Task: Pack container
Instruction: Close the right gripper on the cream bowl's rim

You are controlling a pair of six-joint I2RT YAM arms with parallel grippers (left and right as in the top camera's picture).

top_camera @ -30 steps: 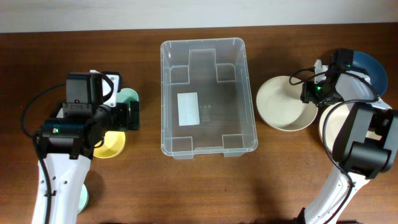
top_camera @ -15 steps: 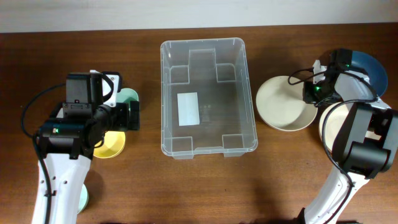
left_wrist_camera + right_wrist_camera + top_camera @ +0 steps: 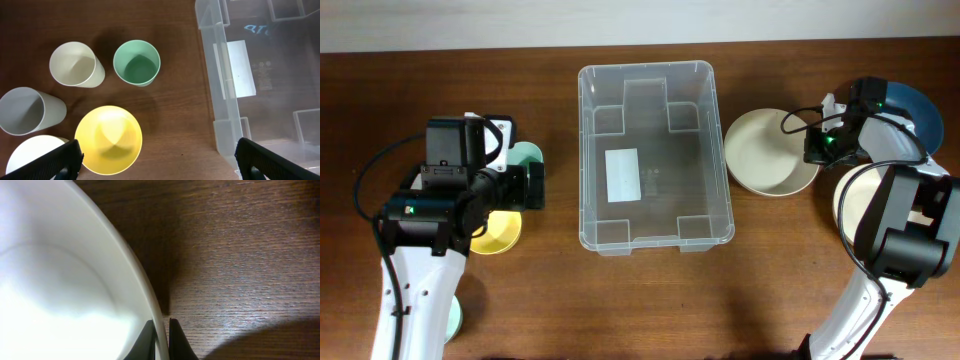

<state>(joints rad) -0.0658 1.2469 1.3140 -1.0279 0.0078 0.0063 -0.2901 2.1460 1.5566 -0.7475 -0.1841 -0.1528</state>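
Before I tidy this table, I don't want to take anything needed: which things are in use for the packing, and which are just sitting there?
In use: container; cream bowl, its rim pinched by the right gripper.
Sitting apart, perhaps to pack later: green cup; cream cup; grey cup; yellow bowl; blue bowl.

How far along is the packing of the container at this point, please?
Done: nothing yet; the container is empty. In hand: the right gripper is shut on the rim of the cream bowl. Left: that bowl, the blue bowl, and the green cup, yellow bowl and other cups below the open left gripper.
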